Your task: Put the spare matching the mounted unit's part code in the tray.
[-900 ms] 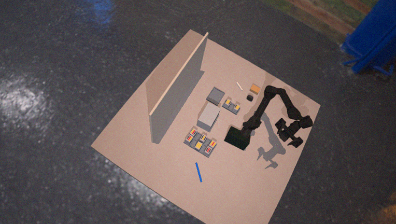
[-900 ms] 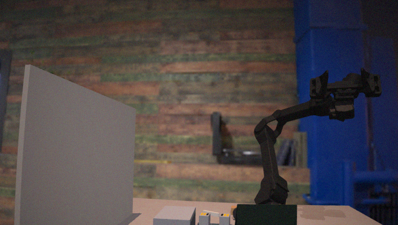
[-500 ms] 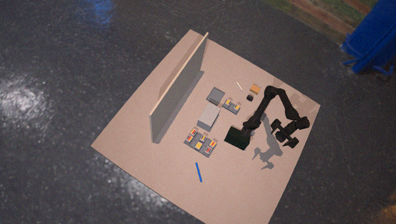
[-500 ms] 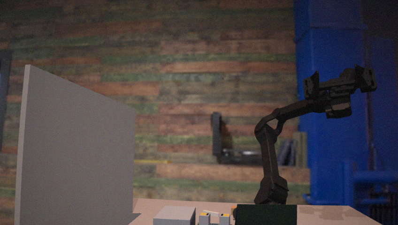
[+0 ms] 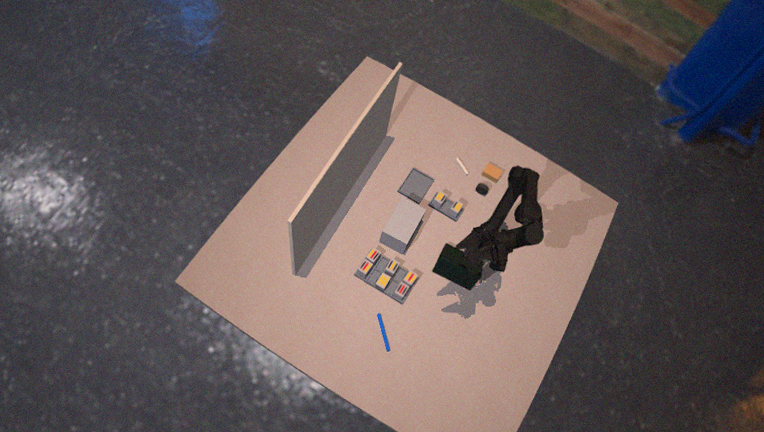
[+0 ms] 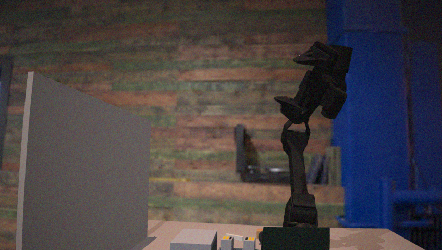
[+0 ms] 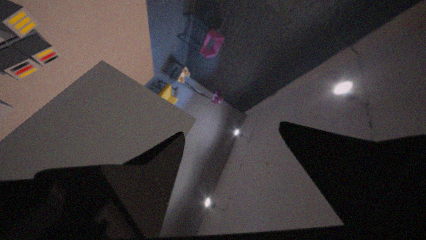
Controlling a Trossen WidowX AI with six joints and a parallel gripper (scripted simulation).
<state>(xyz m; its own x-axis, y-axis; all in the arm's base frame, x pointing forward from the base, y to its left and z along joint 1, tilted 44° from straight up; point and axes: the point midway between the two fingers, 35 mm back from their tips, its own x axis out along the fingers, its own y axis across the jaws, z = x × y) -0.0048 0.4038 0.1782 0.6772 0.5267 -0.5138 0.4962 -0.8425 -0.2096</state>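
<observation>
My gripper is open and empty, raised high above the table. Several spares with striped labels sit in a grey rack; one spare has a mostly yellow label. Two more units, a left one and a right one, stand in a small holder. A flat grey square tray lies behind a pale grey box. I cannot tell which thing is the mounted unit, and no code on a back is readable.
A tall grey panel stands along one side. A dark green box is by the arm's base. An orange block, a black cylinder, a white stick and a blue stick lie around.
</observation>
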